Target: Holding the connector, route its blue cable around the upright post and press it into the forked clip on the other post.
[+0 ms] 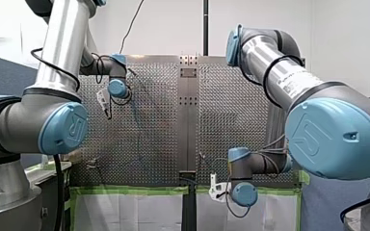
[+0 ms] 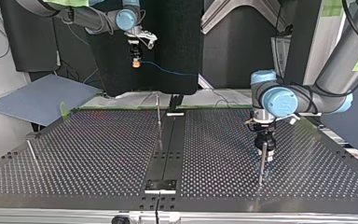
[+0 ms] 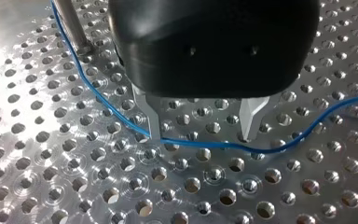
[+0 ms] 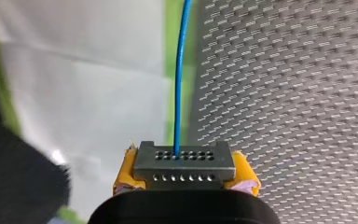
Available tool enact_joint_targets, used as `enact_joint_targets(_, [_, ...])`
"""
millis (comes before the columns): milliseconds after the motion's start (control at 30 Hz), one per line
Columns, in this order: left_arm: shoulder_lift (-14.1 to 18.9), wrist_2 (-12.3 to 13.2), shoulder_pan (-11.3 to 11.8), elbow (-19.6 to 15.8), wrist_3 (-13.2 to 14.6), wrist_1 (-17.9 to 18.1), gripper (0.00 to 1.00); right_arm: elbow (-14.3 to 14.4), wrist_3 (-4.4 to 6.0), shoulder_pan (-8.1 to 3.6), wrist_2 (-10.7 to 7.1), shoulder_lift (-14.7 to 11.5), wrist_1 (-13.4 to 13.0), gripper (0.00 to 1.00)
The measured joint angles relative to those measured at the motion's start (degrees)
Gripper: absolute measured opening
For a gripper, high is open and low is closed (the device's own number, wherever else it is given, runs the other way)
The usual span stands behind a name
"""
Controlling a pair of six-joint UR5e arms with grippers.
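My right gripper [image 4: 184,179] is shut on the grey connector [image 4: 184,162], its yellow pads [image 4: 127,169] at both sides. The blue cable [image 4: 181,74] leaves the connector's face and runs straight away over the plate's edge. In the top view that gripper [image 2: 135,59] hangs high beyond the plate's far edge, with the cable [image 2: 168,71] trailing toward the view's right. My left gripper [image 3: 198,133] is open, metal fingertips [image 3: 150,122] close to the plate, and the blue cable [image 3: 205,144] lies across under them, touching one tip. An upright post [image 3: 72,25] stands beside the cable.
In the top view a thin post [image 2: 261,163] stands just in front of my left gripper [image 2: 265,151]. Another post [image 2: 158,112] rises near the plate's middle rail, and a third [image 2: 31,151] near the view's left edge. The perforated plate [image 2: 98,154] spreads around them.
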Motion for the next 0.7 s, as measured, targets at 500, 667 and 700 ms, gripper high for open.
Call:
enact_joint_targets(500, [0.0,0.0,-0.1,0.0,0.0,-0.1,0.81,2.0,0.03,-1.77,-0.98,-7.2,-5.3,0.00])
enact_joint_targets(667, [0.0,0.0,-0.1,0.0,-0.1,-0.1,0.81,2.2,-0.09,-2.17,-0.79,-9.7,-6.6,0.00])
enact_joint_targets(700, [0.0,0.0,-0.1,0.0,-0.1,-0.1,0.81,2.2,-0.11,-2.23,-0.79,-10.2,-6.7,0.00])
